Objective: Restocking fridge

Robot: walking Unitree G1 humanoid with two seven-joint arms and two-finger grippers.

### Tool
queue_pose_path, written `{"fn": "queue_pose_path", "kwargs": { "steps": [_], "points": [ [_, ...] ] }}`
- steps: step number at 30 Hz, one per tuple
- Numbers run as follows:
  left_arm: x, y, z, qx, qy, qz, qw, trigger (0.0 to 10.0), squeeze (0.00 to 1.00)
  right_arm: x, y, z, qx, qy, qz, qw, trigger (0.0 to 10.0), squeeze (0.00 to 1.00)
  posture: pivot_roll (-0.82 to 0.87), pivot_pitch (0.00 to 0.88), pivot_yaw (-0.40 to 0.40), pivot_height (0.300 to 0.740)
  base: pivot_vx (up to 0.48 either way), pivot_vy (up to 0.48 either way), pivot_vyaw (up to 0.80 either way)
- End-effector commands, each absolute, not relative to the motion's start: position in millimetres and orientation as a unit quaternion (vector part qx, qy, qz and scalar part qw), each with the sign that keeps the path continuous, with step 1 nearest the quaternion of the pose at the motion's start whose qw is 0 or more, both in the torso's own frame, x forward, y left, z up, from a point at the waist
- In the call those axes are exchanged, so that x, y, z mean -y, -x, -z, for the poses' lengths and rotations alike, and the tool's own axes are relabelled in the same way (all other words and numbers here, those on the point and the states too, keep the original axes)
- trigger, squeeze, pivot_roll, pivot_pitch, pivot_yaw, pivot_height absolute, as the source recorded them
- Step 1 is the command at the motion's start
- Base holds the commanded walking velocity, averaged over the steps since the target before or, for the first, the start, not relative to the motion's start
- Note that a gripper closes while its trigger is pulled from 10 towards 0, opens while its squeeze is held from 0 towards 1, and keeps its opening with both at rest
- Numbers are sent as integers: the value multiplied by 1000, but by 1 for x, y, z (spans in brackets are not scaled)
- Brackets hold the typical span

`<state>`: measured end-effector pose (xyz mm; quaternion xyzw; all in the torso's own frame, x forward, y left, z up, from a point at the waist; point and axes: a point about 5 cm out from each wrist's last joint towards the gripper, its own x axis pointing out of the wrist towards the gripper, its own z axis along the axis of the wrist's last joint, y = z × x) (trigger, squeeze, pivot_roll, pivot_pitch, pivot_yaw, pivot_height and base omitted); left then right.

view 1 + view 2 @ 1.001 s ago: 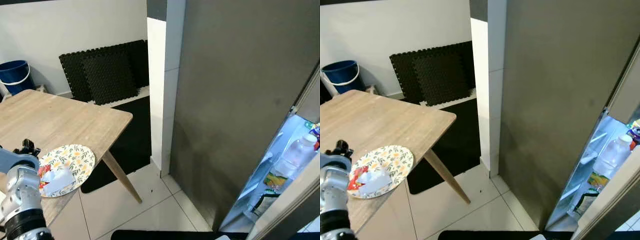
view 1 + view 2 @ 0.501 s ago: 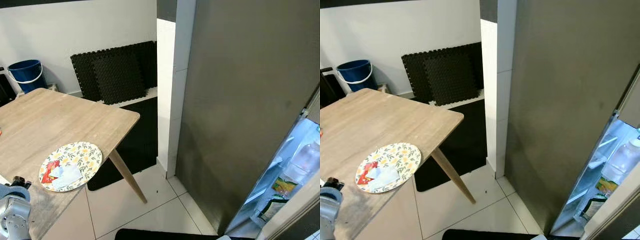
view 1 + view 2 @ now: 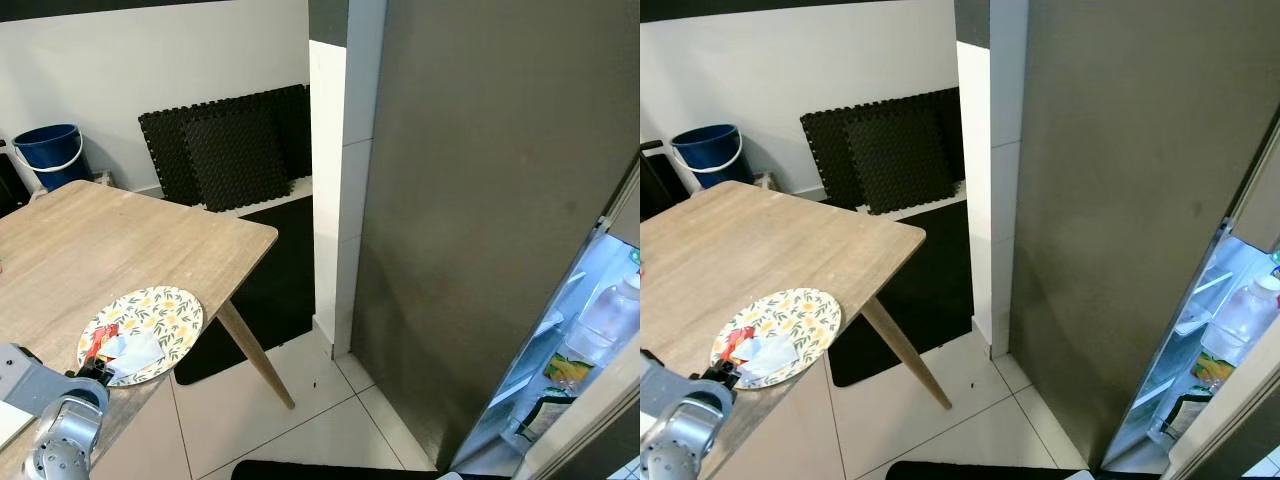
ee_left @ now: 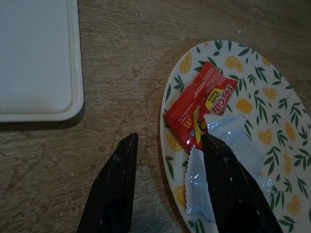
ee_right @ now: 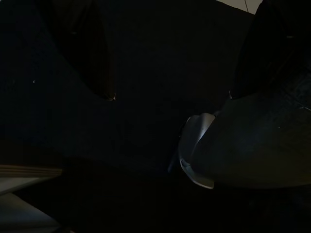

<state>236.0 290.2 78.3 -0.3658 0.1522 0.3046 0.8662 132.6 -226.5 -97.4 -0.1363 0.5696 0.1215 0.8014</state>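
A lemon-patterned plate (image 3: pixel 185 308) lies near the wooden table's (image 3: pixel 120 235) front edge. On it are a red sauce packet (image 4: pixel 201 109) and pale white packets (image 4: pixel 228 145). My left gripper (image 4: pixel 170 138) hovers open just above the plate's near rim, one finger over the packets and the other over bare wood, holding nothing. From the head, its silver arm (image 3: pixel 60 440) rises at the lower left. The fridge door (image 3: pixel 480 200) stands open on the right, and a clear bottle (image 3: pixel 612 312) sits on a lit door shelf. My right gripper (image 5: pixel 170 94) hangs idle in the dark, fingers apart.
A white tray (image 4: pixel 39 58) lies on the table beside the plate. Black foam mats (image 3: pixel 225 145) lean on the back wall, with a blue bucket (image 3: pixel 48 150) to their left. A slanted table leg (image 3: pixel 255 350) stands over white floor tiles between the table and the fridge.
My left arm dropped from beside the plate to the picture's corner, then came back up to the plate's near edge. The head view shifted slightly.
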Motion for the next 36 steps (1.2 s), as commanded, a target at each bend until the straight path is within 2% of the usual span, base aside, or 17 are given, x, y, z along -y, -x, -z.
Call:
{"fn": "queue_pose_path", "kwargs": {
  "steps": [1, 8, 11, 18, 31, 32, 33, 34, 36],
  "points": [
    [-284, -232, -66, -179, 378, -306, 855, 10000, 0, 226, -132, 98, -570, 137, -124, 800, 10000, 0, 30, 0, 54, 740, 0, 0, 0],
    [-278, -236, -61, -182, 395, -290, 852, 10000, 0, 225, -132, 98, -570, 136, -124, 801, 10000, 0, 24, 0, 51, 740, 0, 0, 0],
    [-261, -245, -55, -190, 425, -255, 848, 10000, 0, 225, -132, 98, -570, 135, -124, 801, 10000, 0, 19, 0, 51, 740, 0, 0, 0],
    [-242, -253, -51, -193, 460, -212, 840, 10000, 0, 225, -132, 98, -569, 137, -124, 801, 10000, 0, 16, 0, 48, 740, 0, 0, 0],
    [-242, -254, -43, -190, 465, -212, 839, 10000, 0, 224, -135, 97, -560, 123, -119, 811, 10000, 0, 7, 0, 44, 740, 0, 0, 0],
    [-242, -254, -42, -189, 465, -212, 838, 4627, 0, 223, -137, 96, -557, 121, -118, 813, 10000, 0, 5, 0, 43, 740, 0, 0, 0],
    [-242, -254, -42, -189, 465, -212, 838, 4627, 0, 223, -137, 96, -557, 121, -118, 813, 10000, 0, 5, 0, 43, 740, 0, 0, 0],
    [-242, -254, -40, -187, 468, -211, 838, 0, 0, 223, -139, 96, -554, 120, -117, 815, 10000, 0, 5, 0, 43, 740, 0, 0, 0],
    [-242, -255, -39, -186, 469, -210, 838, 0, 0, 223, -140, 95, -553, 120, -117, 817, 10000, 0, 5, 0, 43, 740, 0, 0, 0]
  ]
}}
